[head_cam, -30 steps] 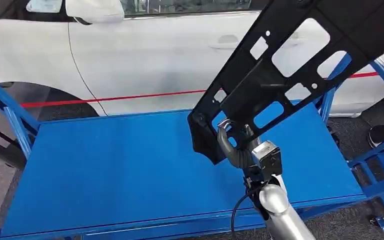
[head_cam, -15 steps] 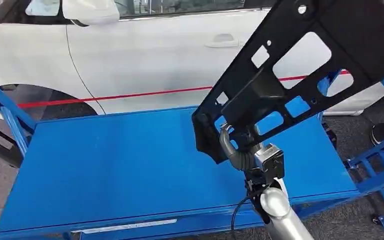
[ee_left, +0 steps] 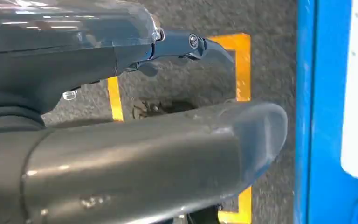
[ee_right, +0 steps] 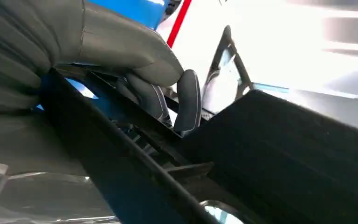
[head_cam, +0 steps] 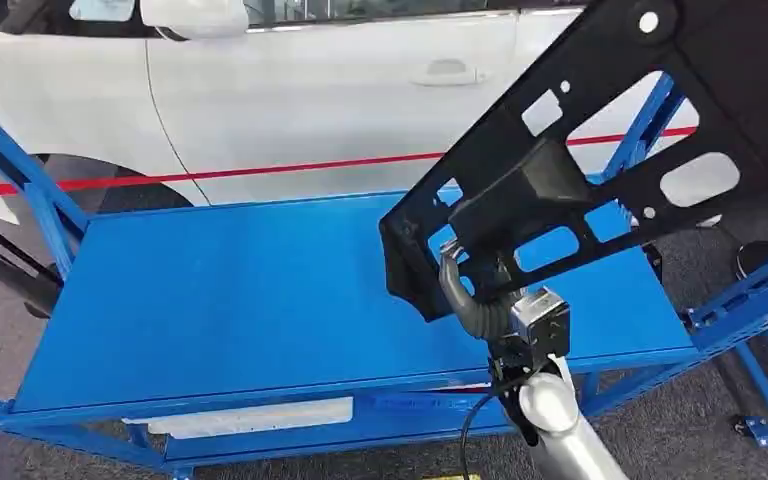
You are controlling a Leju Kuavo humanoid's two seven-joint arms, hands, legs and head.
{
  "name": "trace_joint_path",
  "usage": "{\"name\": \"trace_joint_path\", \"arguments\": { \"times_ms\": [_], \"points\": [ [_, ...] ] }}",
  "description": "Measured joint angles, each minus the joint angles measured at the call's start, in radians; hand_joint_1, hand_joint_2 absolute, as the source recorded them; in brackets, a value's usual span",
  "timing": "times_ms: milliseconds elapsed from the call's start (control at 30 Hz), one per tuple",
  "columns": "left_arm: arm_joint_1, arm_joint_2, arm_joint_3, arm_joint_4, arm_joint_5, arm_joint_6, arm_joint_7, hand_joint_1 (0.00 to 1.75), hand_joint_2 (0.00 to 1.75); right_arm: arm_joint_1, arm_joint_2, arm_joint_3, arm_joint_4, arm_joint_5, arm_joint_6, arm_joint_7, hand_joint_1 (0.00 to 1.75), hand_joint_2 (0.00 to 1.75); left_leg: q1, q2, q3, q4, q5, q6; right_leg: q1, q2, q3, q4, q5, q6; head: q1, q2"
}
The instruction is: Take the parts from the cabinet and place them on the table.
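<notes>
A large black plastic panel with several cut-outs hangs tilted above the right half of the blue table, its upper end running out of the head view at top right. My right hand grips it from below at its lower end, fingers hooked through an opening. In the right wrist view my right hand has its thumb and fingers wrapped over the edge of the panel. My left hand hangs beside the table's blue frame, fingers apart and holding nothing.
A white car with a red stripe stands right behind the table. Blue frame posts rise at the table's left, and a blue rack stands at its right. Yellow tape marks the grey floor.
The whole picture has shifted: the table's front edge and the floor below it now show more. The panel stays in my right hand's grip, a little higher over the table.
</notes>
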Motion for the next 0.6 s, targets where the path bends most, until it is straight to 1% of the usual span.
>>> {"name": "trace_joint_path", "arguments": {
  "times_ms": [33, 67, 100, 133, 167, 200, 233, 267, 300, 333, 367, 400, 433, 467, 500, 533, 567, 600],
  "points": [
    [0.0, 0.0, 0.0, 0.0, -0.002, 0.003, 0.001, 0.0, 0.0, 0.001, 0.0, 0.0, -0.001, 0.0, 0.0, -0.002, 1.75, 1.75, -0.001, 0.007, -0.004, -0.006, 0.015, 0.001, -0.003, 0.004, -0.007, 0.01, -0.034, 0.005, 0.001, 0.0],
    [0.0, 0.001, 0.0, 0.0, -0.003, 0.006, 0.003, 0.0, 0.0, 0.002, 0.0, 0.0, -0.004, 0.0, 0.0, -0.002, 1.75, 1.75, -0.001, 0.008, -0.019, -0.007, 0.028, 0.013, -0.004, 0.005, -0.018, 0.052, -0.101, 0.008, 0.004, 0.0],
    [0.0, 0.002, 0.0, 0.0, -0.007, 0.008, 0.007, 0.0, 0.0, 0.005, 0.0, 0.0, -0.005, 0.0, -0.001, -0.003, 1.75, 1.75, -0.001, 0.009, -0.035, -0.006, 0.04, 0.013, -0.006, 0.005, -0.034, 0.124, -0.169, 0.012, 0.006, 0.0],
    [0.002, 0.003, -0.001, 0.0, -0.013, 0.011, 0.01, 0.0, 0.0, 0.01, 0.0, 0.0, -0.005, 0.0, -0.002, -0.003, 1.75, 1.75, -0.001, 0.01, -0.049, -0.005, 0.05, 0.012, -0.007, 0.005, -0.047, 0.194, -0.214, 0.017, 0.005, 0.0],
    [0.003, 0.003, -0.002, 0.0, -0.016, 0.013, 0.013, 0.0, 0.0, 0.016, 0.0, 0.0, -0.005, 0.0, -0.005, -0.003, 1.75, 1.75, -0.001, 0.01, -0.066, -0.002, 0.061, 0.011, -0.008, 0.005, -0.057, 0.259, -0.23, 0.022, 0.006, 0.0],
    [0.004, 0.004, -0.003, 0.0, -0.017, 0.014, 0.015, 0.0, 0.0, 0.022, 0.0, 0.0, -0.005, -0.001, -0.007, -0.003, 1.75, 1.75, 0.0, 0.01, -0.083, 0.003, 0.069, 0.008, -0.011, 0.005, -0.053, 0.291, -0.214, 0.026, 0.006, 0.0],
    [0.005, 0.004, -0.005, 0.0, -0.017, 0.014, 0.015, 0.0, 0.0, 0.025, 0.0, 0.0, -0.005, -0.001, -0.009, -0.004, 1.75, 1.75, 0.001, 0.011, -0.101, 0.012, 0.077, 0.004, -0.015, 0.005, -0.03, 0.282, -0.178, 0.03, 0.006, 0.0],
    [0.006, 0.005, -0.007, 0.0, -0.019, 0.014, 0.016, 0.0, 0.0, 0.027, -0.002, 0.0, -0.005, -0.001, -0.012, -0.005, 1.75, 1.75, 0.003, 0.011, -0.119, 0.022, 0.082, 0.0, -0.018, 0.005, 0.013, 0.237, -0.141, 0.032, 0.006, 0.0],
    [0.007, 0.005, -0.008, 0.0, -0.021, 0.014, 0.017, 0.0, 0.0, 0.027, -0.002, 0.0, -0.005, -0.001, -0.014, -0.005, 1.75, 1.75, 0.006, 0.011, -0.136, 0.035, 0.086, -0.005, -0.022, 0.004, 0.073, 0.161, -0.122, 0.035, 0.007, 0.0],
    [0.006, 0.005, -0.01, 0.0, -0.023, 0.014, 0.017, 0.0, 0.0, 0.027, -0.002, 0.0, -0.006, -0.001, -0.015, -0.006, 1.75, 1.75, 0.006, 0.011, -0.148, 0.05, 0.089, -0.01, -0.027, 0.004, 0.139, 0.075, -0.143, 0.036, 0.007, 0.0],
    [0.005, 0.006, -0.011, 0.0, -0.024, 0.014, 0.017, 0.0, 0.0, 0.027, -0.002, 0.0, -0.009, -0.001, -0.015, -0.006, 1.75, 1.75, 0.001, 0.009, -0.163, 0.063, 0.089, -0.015, -0.017, 0.007, 0.178, 0.009, -0.176, 0.033, 0.01, 0.0],
    [0.007, 0.007, -0.013, 0.0, -0.026, 0.014, 0.017, 0.0, 0.0, 0.031, -0.002, 0.0, -0.011, -0.002, -0.015, -0.007, 1.75, 1.75, 0.0, 0.009, -0.164, 0.066, 0.095, -0.023, -0.015, 0.01, 0.17, 0.012, -0.18, 0.016, 0.006, 0.0],
    [0.007, 0.007, -0.014, 0.0, -0.026, 0.014, 0.016, 0.0, 0.0, 0.031, -0.002, -0.002, -0.011, -0.002, -0.015, -0.008, 1.75, 1.75, 0.001, 0.009, -0.166, 0.066, 0.103, -0.03, -0.015, 0.009, 0.165, 0.011, -0.176, 0.01, 0.009, 0.0],
    [0.007, 0.007, -0.015, 0.0, -0.027, 0.013, 0.016, 0.0, 0.0, 0.033, -0.002, -0.002, -0.011, -0.002, -0.015, -0.008, 1.75, 1.75, 0.003, 0.009, -0.168, 0.063, 0.111, -0.037, -0.01, 0.009, 0.16, 0.012, -0.17, 0.0, 0.007, 0.0],
    [0.011, 0.007, -0.016, 0.0, -0.029, 0.013, 0.016, 0.0, 0.0, 0.034, -0.002, -0.002, -0.011, -0.003, -0.015, -0.008, 1.75, 1.75, 0.005, 0.008, -0.173, 0.064, 0.118, -0.043, -0.014, 0.007, 0.149, 0.006, -0.156, -0.012, 0.009, 0.0],
    [0.01, 0.007, -0.017, 0.0, -0.031, 0.013, 0.016, 0.0, 0.0, 0.034, -0.003, -0.002, -0.011, -0.003, -0.014, -0.008, 1.75, 1.75, 0.01, 0.007, -0.185, 0.079, 0.084, -0.048, -0.015, 0.002, 0.14, 0.006, -0.144, -0.023, 0.008, 0.0],
    [0.009, 0.007, -0.018, 0.0, -0.034, 0.013, 0.016, 0.0, 0.0, 0.036, -0.003, -0.002, -0.011, -0.004, -0.013, -0.008, 1.75, 1.75, 0.011, 0.007, -0.2, 0.122, 0.021, -0.052, -0.016, 0.003, 0.125, 0.006, -0.132, -0.031, 0.005, 0.0],
    [0.01, 0.007, -0.018, 0.0, -0.034, 0.013, 0.016, 0.0, 0.0, 0.037, -0.003, -0.002, -0.011, -0.004, -0.013, -0.008, 1.75, 1.75, 0.013, 0.007, -0.215, 0.185, -0.039, -0.056, -0.014, 0.003, 0.111, 0.006, -0.121, -0.033, 0.003, 0.0]
  ]
}}
